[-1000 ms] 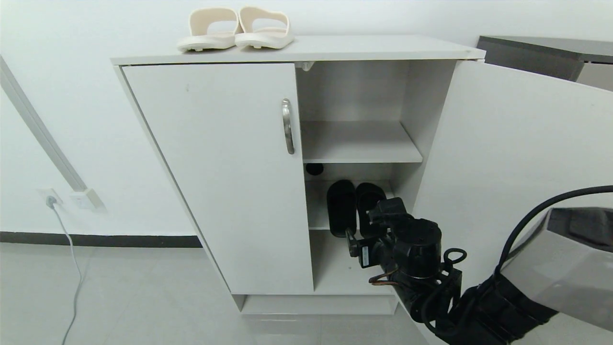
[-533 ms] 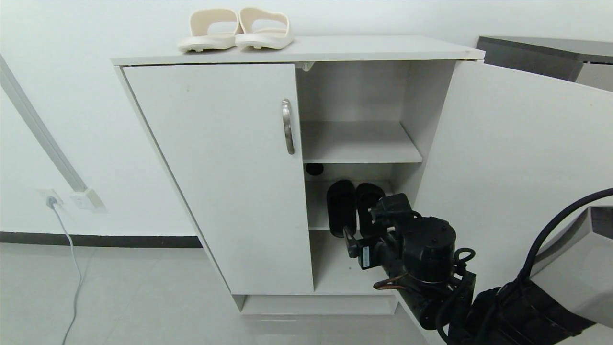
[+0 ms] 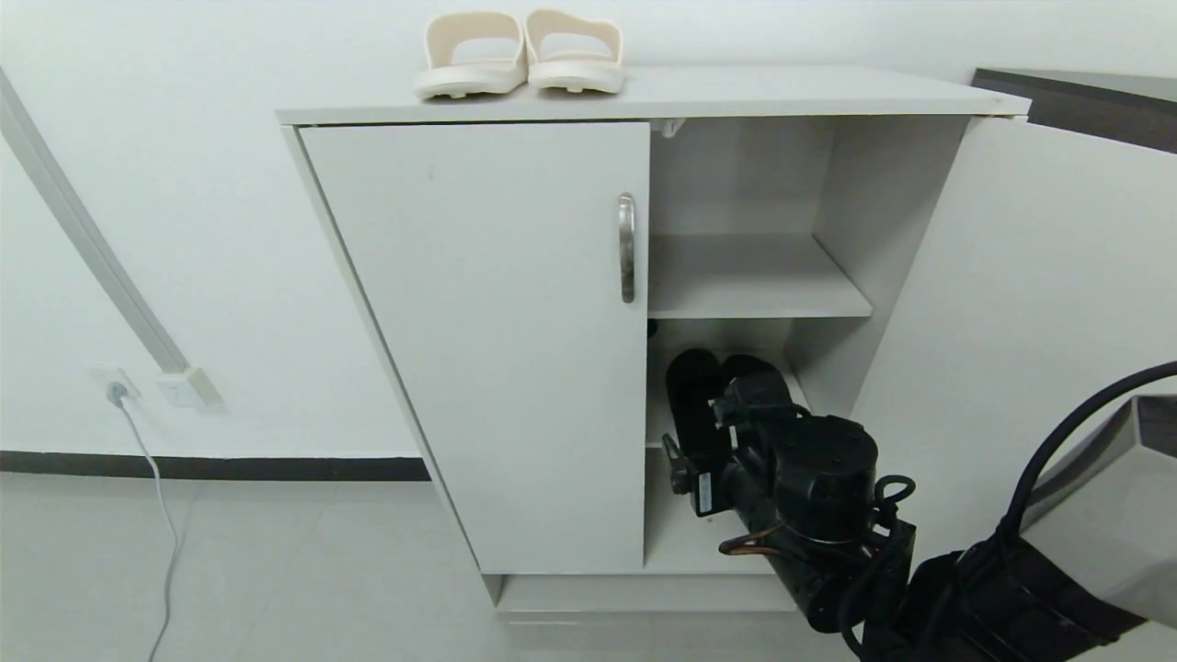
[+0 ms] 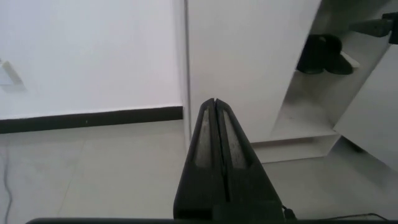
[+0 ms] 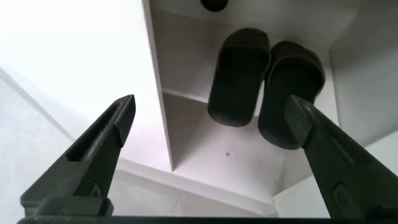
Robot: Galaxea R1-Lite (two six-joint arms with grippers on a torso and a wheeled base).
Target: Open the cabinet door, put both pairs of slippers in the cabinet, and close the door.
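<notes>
Right gripper [image 5: 210,106] withdrew from black slippers [image 5: 241,74], fingers [image 5: 99,144] spread.

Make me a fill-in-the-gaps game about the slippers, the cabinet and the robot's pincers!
1. The cream slippers sit on ___ of the cabinet.
2. The black slippers lie ___ the cabinet.
3. The right pincer, in front of the black slippers, is ___.
4. The left pincer is ___.

Missing words: top; inside; open; shut.
</notes>
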